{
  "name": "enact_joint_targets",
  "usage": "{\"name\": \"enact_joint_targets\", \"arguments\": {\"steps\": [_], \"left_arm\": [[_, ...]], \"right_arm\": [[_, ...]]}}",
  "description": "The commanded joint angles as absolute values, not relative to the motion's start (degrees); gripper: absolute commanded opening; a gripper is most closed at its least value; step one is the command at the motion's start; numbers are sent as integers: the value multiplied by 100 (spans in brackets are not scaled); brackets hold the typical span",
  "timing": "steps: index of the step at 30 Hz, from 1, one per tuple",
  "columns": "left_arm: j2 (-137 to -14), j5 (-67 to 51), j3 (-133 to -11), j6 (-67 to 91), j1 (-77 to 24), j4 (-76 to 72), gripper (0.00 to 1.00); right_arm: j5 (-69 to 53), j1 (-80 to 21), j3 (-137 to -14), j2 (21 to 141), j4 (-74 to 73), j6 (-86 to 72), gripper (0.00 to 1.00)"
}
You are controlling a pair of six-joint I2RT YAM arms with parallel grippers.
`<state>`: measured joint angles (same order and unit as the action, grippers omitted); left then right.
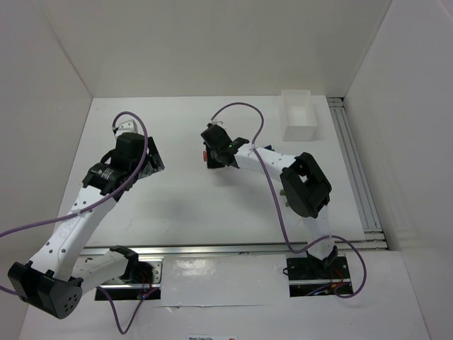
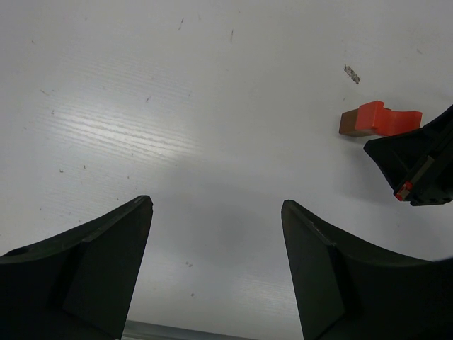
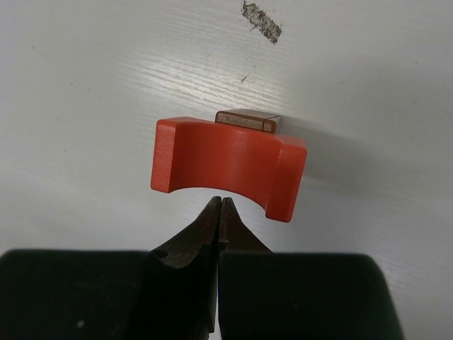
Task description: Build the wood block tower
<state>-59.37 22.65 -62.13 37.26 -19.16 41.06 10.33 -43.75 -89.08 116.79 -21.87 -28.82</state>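
Note:
A red notched wood block (image 3: 226,163) rests on top of a small brown block (image 3: 246,120) on the white table, partly hiding it. My right gripper (image 3: 221,202) is shut and holds nothing, its tips just short of the red block's curved notch. From above, the red block (image 1: 204,154) peeks out beside the right gripper (image 1: 209,151). My left gripper (image 2: 216,205) stands open over bare table, left of the red block (image 2: 382,117) and brown block (image 2: 350,124). A small stack of two blocks shows.
A white rectangular bin (image 1: 301,117) stands at the back right. Metal rails (image 1: 357,177) run along the table's right side and near edge. White walls enclose the table. A dark scuff (image 3: 262,21) marks the surface beyond the blocks.

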Motion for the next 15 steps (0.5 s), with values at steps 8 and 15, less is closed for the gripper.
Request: {"name": "enact_joint_targets", "arguments": {"steps": [8,15], "left_arm": [[-5818,2338,-6223,3586,-1881,3929,86],[-5818,2338,-6223,3586,-1881,3929,86]], "right_arm": [[1151,-4438,-9202,11733,-2109,-2821,0],[1204,-4438,-9255,11786,-2162,-2821,0]]}}
